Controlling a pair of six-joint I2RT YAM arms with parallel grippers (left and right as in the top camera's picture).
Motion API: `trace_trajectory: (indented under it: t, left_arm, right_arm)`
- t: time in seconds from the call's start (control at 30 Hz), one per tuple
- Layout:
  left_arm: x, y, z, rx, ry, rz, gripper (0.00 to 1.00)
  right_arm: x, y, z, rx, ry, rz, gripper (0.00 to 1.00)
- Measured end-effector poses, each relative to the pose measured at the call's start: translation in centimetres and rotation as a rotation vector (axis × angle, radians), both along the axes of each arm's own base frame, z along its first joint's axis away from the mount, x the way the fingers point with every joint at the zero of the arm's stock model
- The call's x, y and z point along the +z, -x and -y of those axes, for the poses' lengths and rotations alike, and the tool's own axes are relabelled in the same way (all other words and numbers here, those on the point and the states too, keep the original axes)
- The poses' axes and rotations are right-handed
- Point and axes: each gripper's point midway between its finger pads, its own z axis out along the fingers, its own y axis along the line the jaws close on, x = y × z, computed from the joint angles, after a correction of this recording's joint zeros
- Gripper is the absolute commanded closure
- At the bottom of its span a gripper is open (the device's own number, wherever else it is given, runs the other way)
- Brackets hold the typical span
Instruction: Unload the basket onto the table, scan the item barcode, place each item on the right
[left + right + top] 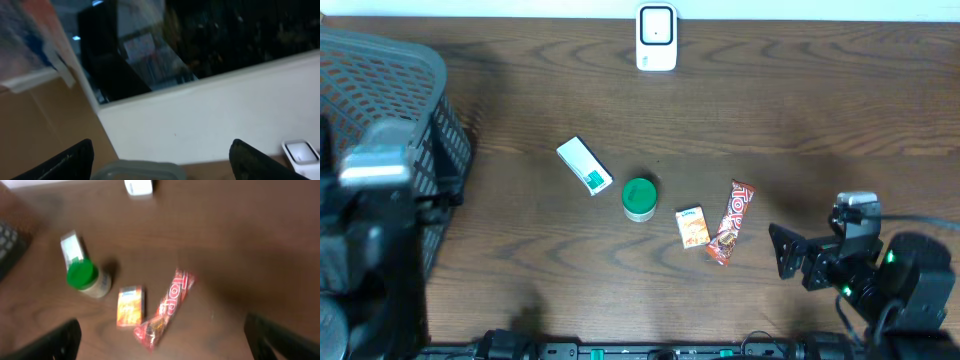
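**Overhead.** Your dark wood-grain table (520, 90) carries a white stand scanner (656, 38) at 12 o'clock and a grey mesh basket (390, 80) at 9. At centre lie a white-and-green carton (584, 165), green-lidded jar (639, 198), small orange carton (692, 227) and red foil snack wrapper (729, 222). Right gripper (786, 252) sits at 4 o'clock, spread wide and empty.

**Left wrist.** Left gripper (160, 162) is spread and empty, facing a white wall.

**Right wrist.** The wrapper reads "TOP".
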Motion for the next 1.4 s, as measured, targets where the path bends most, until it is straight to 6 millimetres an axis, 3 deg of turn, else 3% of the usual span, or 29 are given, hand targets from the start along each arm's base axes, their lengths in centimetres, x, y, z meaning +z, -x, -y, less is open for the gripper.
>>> trace_trajectory:
  t: [0.1, 0.2, 0.3, 0.4, 0.63, 0.73, 0.87, 1.1, 1.27, 1.37, 1.4]
  left_arm:
    - [0.8, 1.3, -0.3, 0.007, 0.002, 0.039, 0.14]
    - [0.6, 1.5, -0.3, 0.003, -0.001, 0.035, 0.14]
    - [0.2, 1.5, -0.2, -0.003, -0.004, 0.016, 0.14]
    - [0.4, 3.0, 0.3, -0.040, -0.008, 0.040, 0.14]
    - [0.3, 12.3, 0.5, -0.077, -0.026, 0.236, 0.14]
    - [-0.2, 14.7, 0.5, -0.059, -0.037, 0.292, 0.14]
    - [-1.1, 14.4, 0.5, -0.048, -0.041, 0.277, 0.14]
    - [-2.0, 13.5, 0.3, -0.019, -0.042, 0.250, 0.14]
    - [-3.4, 12.1, 2.2, -0.134, -0.056, 0.207, 0.14]
    - [-4.2, 11.4, 3.1, -0.186, -0.067, 0.184, 0.14]
    - [-4.3, 11.4, 3.2, -0.194, -0.069, 0.181, 0.14]
  right_arm:
    - [1.1, 0.2, -0.1, 0.045, 0.043, -0.063, 0.01]
    - [3.2, -0.5, -0.9, 0.099, 0.031, -0.012, 0.01]
    - [3.6, -0.2, -1.8, 0.156, 0.004, 0.004, 0.01]
    - [4.3, 0.3, -3.5, 0.276, -0.019, 0.046, 0.01]
    - [6.5, 0.1, -5.1, 0.388, -0.057, 0.155, 0.01]
    - [8.1, 0.2, -5.8, 0.420, -0.090, 0.202, 0.01]
    - [9.9, 1.1, -6.0, 0.418, -0.108, 0.216, 0.01]
    - [8.8, 1.0, -4.4, 0.323, -0.049, 0.159, 0.01]
    - [7.7, 0.1, -2.1, 0.202, 0.048, 0.125, 0.01]
    - [9.7, -1.5, -1.3, 0.156, 0.105, 0.233, 0.01]
    - [11.3, -2.5, -0.7, 0.121, 0.130, 0.308, 0.01]
